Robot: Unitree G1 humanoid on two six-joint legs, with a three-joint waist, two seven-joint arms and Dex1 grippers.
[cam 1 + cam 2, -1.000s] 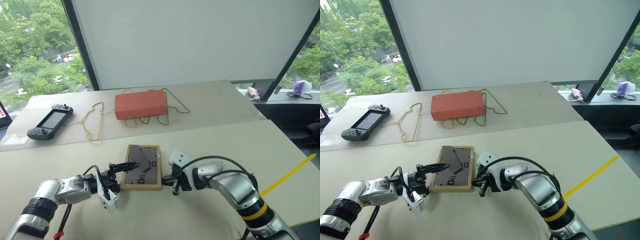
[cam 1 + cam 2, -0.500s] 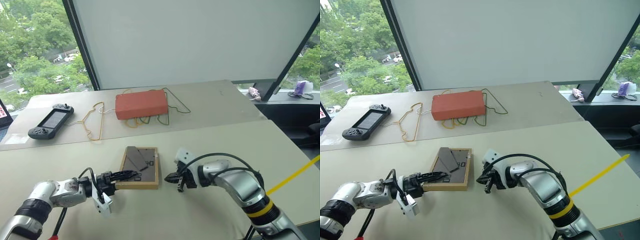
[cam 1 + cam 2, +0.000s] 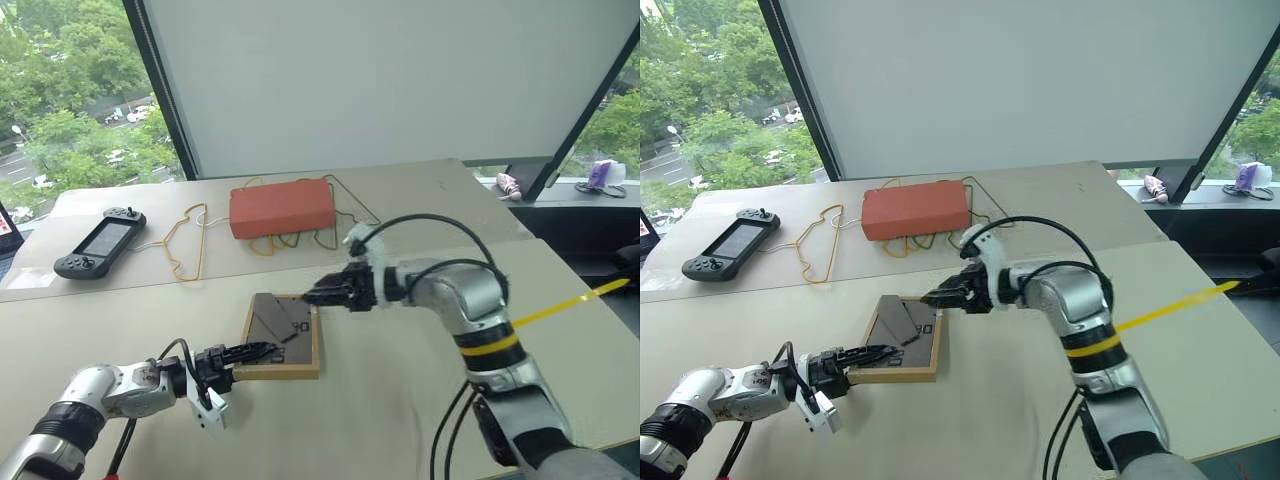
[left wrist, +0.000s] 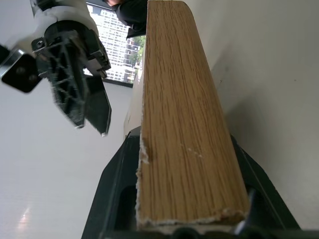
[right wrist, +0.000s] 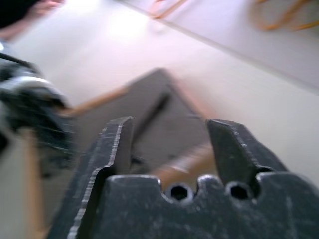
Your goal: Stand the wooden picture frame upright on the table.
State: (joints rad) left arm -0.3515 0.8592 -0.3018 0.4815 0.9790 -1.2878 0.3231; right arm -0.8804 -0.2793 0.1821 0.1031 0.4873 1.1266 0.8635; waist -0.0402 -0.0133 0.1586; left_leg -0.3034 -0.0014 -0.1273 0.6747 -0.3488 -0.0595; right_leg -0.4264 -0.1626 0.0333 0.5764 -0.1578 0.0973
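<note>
While the left tool (image 3: 262, 350) grips it, the wooden picture frame (image 3: 284, 336) shows its dark back.

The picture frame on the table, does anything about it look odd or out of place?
Yes. The wooden picture frame lies face down on the table, dark back up, its fold-out stand partly lifted. The left gripper clamps its near left corner, whose wood looks chipped. The right gripper hovers open over its far edge.

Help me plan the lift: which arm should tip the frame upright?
Left, probably: the left gripper already clamps the wooden picture frame; the right gripper hovers open above its far edge.
</note>
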